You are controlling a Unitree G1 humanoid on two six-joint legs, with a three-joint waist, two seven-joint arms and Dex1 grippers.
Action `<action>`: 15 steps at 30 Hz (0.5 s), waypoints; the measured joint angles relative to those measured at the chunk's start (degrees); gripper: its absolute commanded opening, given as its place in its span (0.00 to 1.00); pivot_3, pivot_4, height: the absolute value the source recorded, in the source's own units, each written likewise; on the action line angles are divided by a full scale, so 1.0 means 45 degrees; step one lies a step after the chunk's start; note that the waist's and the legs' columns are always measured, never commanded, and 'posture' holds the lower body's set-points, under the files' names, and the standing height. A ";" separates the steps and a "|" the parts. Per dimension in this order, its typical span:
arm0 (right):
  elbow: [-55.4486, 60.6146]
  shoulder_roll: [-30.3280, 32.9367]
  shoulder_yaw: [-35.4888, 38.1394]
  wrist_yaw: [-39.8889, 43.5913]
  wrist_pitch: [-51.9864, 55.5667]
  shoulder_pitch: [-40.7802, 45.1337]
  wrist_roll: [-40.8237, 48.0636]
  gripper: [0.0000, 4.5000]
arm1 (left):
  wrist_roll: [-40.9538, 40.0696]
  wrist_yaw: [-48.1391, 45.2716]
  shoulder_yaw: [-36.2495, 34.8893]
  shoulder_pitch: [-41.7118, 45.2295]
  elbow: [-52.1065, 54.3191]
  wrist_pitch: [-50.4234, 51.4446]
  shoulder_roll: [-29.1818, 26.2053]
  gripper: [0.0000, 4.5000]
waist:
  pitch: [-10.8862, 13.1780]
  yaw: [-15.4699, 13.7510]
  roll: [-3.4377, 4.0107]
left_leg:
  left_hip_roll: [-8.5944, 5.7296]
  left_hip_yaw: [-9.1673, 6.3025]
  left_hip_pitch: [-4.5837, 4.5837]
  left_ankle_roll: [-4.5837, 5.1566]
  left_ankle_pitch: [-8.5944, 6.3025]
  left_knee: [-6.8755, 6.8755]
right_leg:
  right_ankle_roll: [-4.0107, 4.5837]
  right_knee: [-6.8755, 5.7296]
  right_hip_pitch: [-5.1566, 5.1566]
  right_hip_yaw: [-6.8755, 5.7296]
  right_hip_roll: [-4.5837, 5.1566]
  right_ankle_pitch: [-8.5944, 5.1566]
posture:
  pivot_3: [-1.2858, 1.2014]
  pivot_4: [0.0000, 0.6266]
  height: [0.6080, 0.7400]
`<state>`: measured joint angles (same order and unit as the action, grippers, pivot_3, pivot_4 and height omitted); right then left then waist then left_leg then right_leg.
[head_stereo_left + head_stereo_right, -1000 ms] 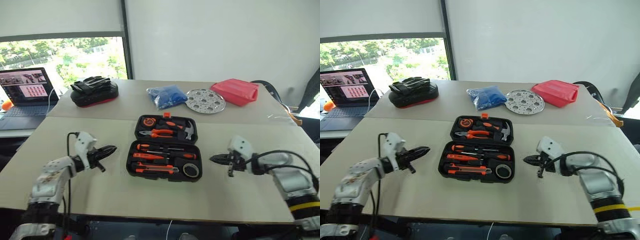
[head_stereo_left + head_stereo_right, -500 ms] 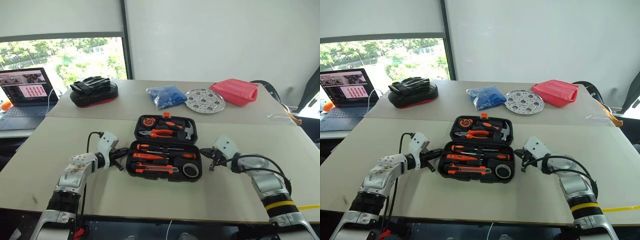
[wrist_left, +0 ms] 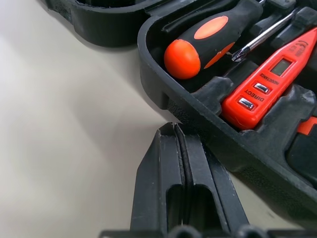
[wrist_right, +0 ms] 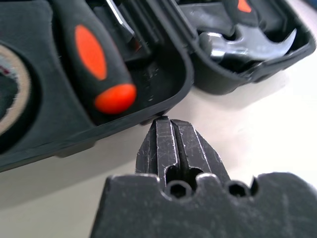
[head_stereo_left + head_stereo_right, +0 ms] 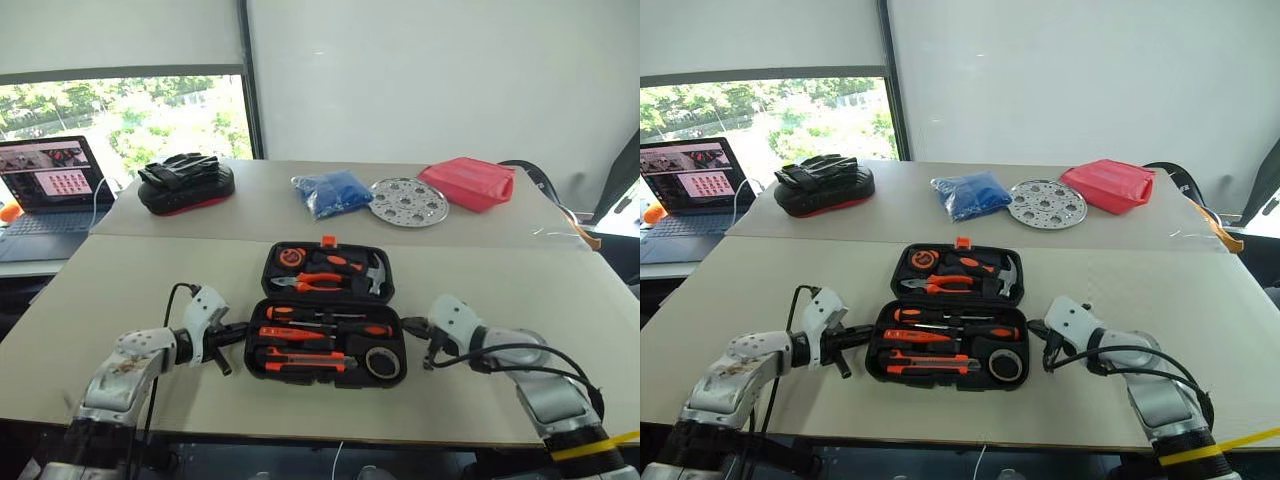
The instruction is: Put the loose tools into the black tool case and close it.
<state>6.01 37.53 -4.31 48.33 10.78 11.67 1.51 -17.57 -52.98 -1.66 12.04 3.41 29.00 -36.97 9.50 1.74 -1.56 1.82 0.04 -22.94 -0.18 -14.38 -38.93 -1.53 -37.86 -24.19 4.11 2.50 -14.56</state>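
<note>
Bracing both pinched-shut, empty tools, left (image 5: 238,332) and right (image 5: 413,326), against the near half of the open case (image 5: 327,352) mid-tabletop (image 5: 480,290); tools (image 5: 315,334) seated, presumably for lifting it closed.

- Daylight comes in through the window (image 5: 125,120) at the far left; its panes are washed out to near white in places
- The wall (image 5: 430,80) behind is evenly lit, pale grey
- The counter (image 5: 480,300) is bright and matte with no glare; shadows on it are soft, thin and close under the case (image 5: 328,312)
- Head views are sharp across the middle, slightly softer at the corners
- In the left wrist view the tool (image 3: 174,130) is blurred at the near edge, while the tester (image 3: 270,82) is crisp, its print legible
- In the right wrist view the tool (image 4: 166,121) is sharp, scratches plain; the case interior behind is soft
- Small highlights sit on the hammer (image 4: 247,47) and orange handles
</note>
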 measured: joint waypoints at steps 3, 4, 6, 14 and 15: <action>0.0502 0.0148 0.0129 0.0127 0.0276 -0.0584 0.0237 0.00 | -0.0233 0.0048 -0.0193 -0.0798 0.0945 0.0286 -0.0012 0.02 | 0.0000 0.0005 0.0000 | 0.0000 0.0004 0.0004 0.0000 0.0000 -0.0001 | -0.0001 0.0001 0.0003 0.0003 0.0000 -0.0001 | 0.52 0.24 1.00; 0.0594 0.0269 0.0155 0.0204 0.0317 -0.0724 0.0320 0.00 | -0.0275 0.0124 -0.0197 -0.0984 0.1191 0.0342 -0.0006 0.02 | 0.0000 -0.0003 -0.0001 | -0.0002 0.0004 0.0005 -0.0001 0.0001 -0.0004 | -0.0002 0.0000 0.0005 0.0003 0.0001 -0.0002 | 0.52 0.24 1.00; 0.0690 0.0324 0.0191 0.0286 0.0366 -0.0773 0.0387 0.00 | -0.0345 0.0246 -0.0239 -0.1166 0.1346 0.0350 0.0010 0.02 | 0.0000 -0.0008 -0.0001 | -0.0002 0.0004 0.0011 -0.0004 0.0003 -0.0006 | -0.0001 -0.0004 0.0008 0.0003 -0.0001 -0.0001 | 0.52 0.24 1.00; 0.0850 0.0312 0.0283 0.0748 0.0666 -0.0680 0.1036 0.00 | -0.0300 0.0365 -0.0325 -0.0784 0.0720 -0.0004 -0.0195 0.02 | 0.0001 0.0106 -0.0002 | 0.0000 0.0003 0.0018 -0.0007 0.0006 -0.0007 | 0.0001 -0.0018 0.0006 0.0004 -0.0012 -0.0001 | 0.52 0.24 1.00; 0.0926 0.0300 0.0246 0.0785 0.0790 -0.0670 0.1116 0.00 | -0.0254 0.0367 -0.0326 -0.0733 0.0645 -0.0024 -0.0226 0.02 | 0.0001 0.0128 -0.0002 | -0.0001 0.0003 0.0018 -0.0007 0.0006 -0.0005 | 0.0001 -0.0018 0.0006 0.0006 -0.0012 -0.0001 | 0.52 0.24 1.00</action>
<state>10.18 38.88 -3.21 51.86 14.33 8.66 6.54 -18.71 -51.33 -3.13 8.74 6.31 28.89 -37.98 9.50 2.32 -1.57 1.82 0.06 -22.86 -0.21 -14.35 -38.95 -1.53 -37.94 -24.16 4.13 2.45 -14.56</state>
